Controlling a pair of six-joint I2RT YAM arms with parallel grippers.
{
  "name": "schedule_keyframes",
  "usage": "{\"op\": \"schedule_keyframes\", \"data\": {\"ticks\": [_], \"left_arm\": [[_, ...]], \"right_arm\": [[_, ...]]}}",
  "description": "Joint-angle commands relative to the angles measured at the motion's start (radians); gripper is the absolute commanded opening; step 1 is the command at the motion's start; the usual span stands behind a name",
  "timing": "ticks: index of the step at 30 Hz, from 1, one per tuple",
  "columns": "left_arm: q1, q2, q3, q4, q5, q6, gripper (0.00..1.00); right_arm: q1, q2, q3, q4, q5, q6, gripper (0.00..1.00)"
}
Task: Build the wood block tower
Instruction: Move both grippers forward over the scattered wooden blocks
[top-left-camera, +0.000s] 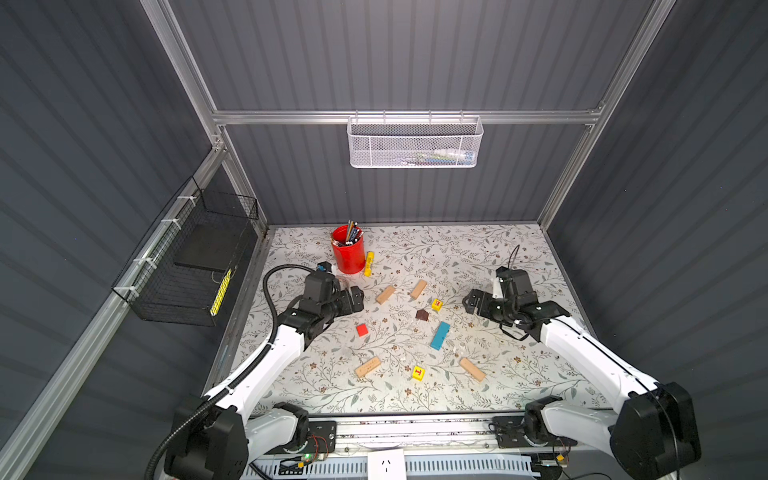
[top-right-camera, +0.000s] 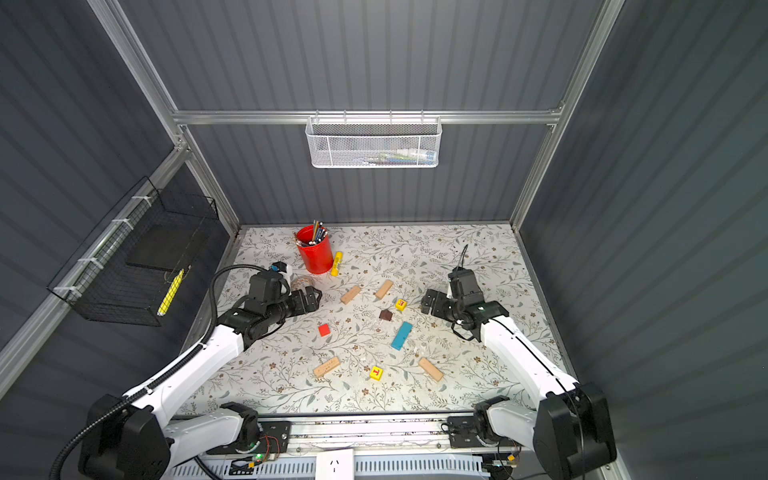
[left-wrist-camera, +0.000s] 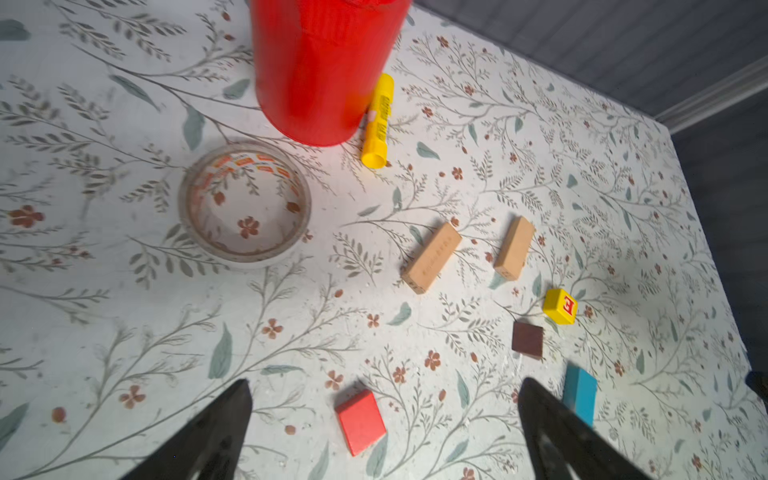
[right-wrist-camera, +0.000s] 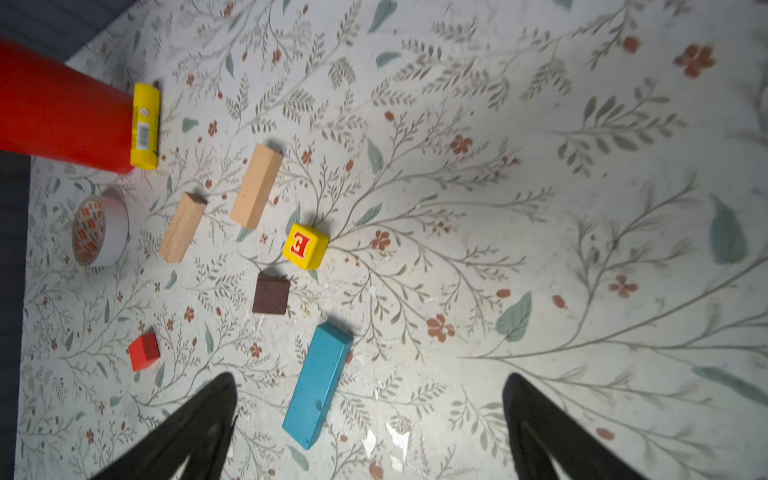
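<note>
In both top views, 4 tan blocks (top-left-camera: 385, 294), a blue block (top-left-camera: 440, 335), a red cube (top-left-camera: 362, 330), 2 yellow cubes (top-left-camera: 436, 305) and a brown roof piece (top-left-camera: 422, 315) lie apart on the flowery table (top-left-camera: 519, 257). None are stacked. The left gripper (top-left-camera: 360, 296) and right gripper (top-left-camera: 468, 301) hang beside them.

Left wrist view: the jaws are wide apart and hold nothing.

Right wrist view: the jaws are wide apart and hold nothing. The blue block is near.
</note>
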Motion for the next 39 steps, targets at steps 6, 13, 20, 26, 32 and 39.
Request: {"op": "schedule_keyframes", "data": {"ticks": [6,13,20,26,32,39], "left_arm": [[-0.158,0.226,0.157,-0.050,-0.029,0.104,0.99],[-0.195,0.486,0.339,-0.082,-0.046,0.191,0.91],[-0.195,0.685,0.508,-0.153,-0.086,0.265,0.85],[-0.195,0.784,0.592,-0.176,-0.117,0.298,0.82],[-0.196,0.869,0.696,-0.214,-0.129,0.314,0.74],[-0.195,0.916,0.731,-0.236,-0.132,0.325,0.62]], "right_arm": [[0.140,0.052,0.032,-0.019,0.001,0.114,0.99],[0.168,0.110,0.067,-0.012,-0.005,0.118,0.99],[0.169,0.107,0.083,0.010,-0.009,0.095,0.99],[0.167,0.114,0.089,0.010,-0.009,0.083,0.99],[0.166,0.130,0.108,0.006,-0.015,0.080,0.99],[0.166,0.136,0.111,0.010,-0.011,0.072,0.99]]}}
